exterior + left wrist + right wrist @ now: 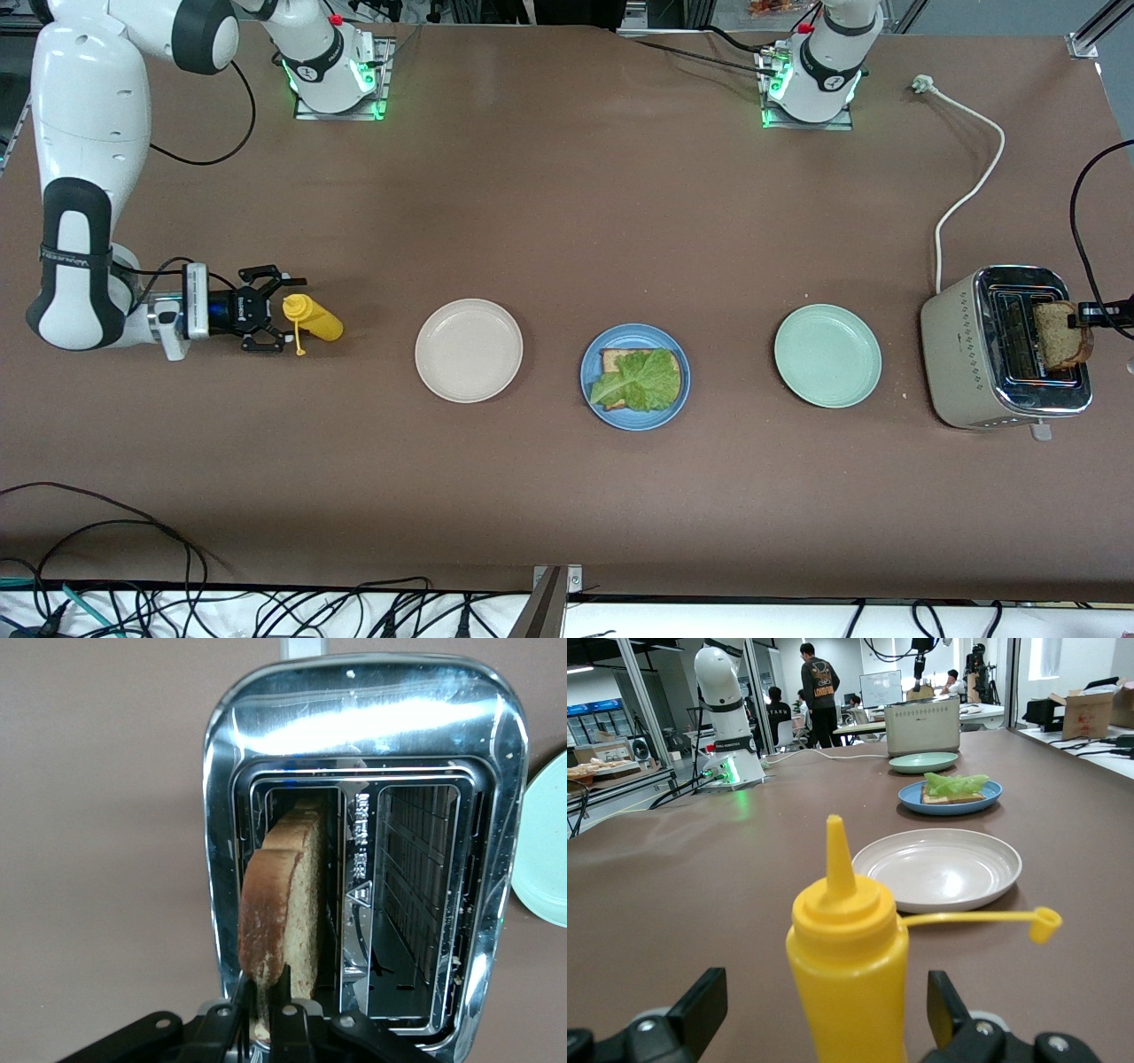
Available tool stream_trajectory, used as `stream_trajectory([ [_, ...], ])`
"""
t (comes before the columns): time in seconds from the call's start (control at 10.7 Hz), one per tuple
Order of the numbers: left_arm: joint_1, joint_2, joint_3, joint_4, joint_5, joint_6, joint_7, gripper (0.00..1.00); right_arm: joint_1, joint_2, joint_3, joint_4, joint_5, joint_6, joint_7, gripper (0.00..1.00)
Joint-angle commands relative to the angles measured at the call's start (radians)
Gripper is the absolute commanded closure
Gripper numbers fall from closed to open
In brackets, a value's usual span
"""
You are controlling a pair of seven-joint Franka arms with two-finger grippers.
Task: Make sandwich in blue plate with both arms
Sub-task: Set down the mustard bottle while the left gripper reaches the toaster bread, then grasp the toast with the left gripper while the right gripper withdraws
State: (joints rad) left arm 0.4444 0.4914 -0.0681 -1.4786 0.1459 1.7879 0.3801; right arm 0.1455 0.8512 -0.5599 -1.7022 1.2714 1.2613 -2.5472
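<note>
Brown bread slice (pixel 282 912) pinched by the left gripper (pixel 263 1017) in the toaster (pixel 1005 350); right gripper (pixel 282 312) open around the mustard bottle (pixel 846 970).

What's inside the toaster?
One slot of the toaster holds a brown bread slice, pinched by the left gripper. The other slot shows only bare wire grille. The slice's lower part is hidden in the slot.

Blue plate (pixel 634 377) mid-table holding bread slice (pixel 616 362) under lettuce (pixel 640 381), second slice (pixel 1058 335) upright in toaster slot
</note>
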Motion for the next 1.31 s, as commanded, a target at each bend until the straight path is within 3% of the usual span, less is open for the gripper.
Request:
stream_trajectory([
  [0.0, 0.000, 0.001, -0.006, 0.017, 0.035, -0.002, 0.034, 1.00, -0.006, 0.034, -0.073, 0.029, -0.007, -0.056, 0.007, 0.00],
  [0.37, -0.003, -0.077, -0.024, 0.018, 0.026, -0.083, 0.034, 1.00, -0.001, 0.016, -0.176, 0.143, -0.090, -0.081, 0.173, 0.00],
  [0.65, -0.007, -0.142, -0.042, 0.069, 0.020, -0.218, 0.033, 1.00, 0.006, -0.023, -0.192, 0.297, -0.144, -0.129, 0.452, 0.00],
  [1.03, -0.006, -0.155, -0.065, 0.197, 0.018, -0.422, 0.033, 1.00, 0.029, -0.122, -0.170, 0.433, -0.253, -0.135, 0.866, 0.00],
  [1.21, -0.009, -0.166, -0.071, 0.216, 0.017, -0.450, 0.033, 1.00, 0.029, -0.179, -0.094, 0.519, -0.363, -0.135, 1.102, 0.00],
])
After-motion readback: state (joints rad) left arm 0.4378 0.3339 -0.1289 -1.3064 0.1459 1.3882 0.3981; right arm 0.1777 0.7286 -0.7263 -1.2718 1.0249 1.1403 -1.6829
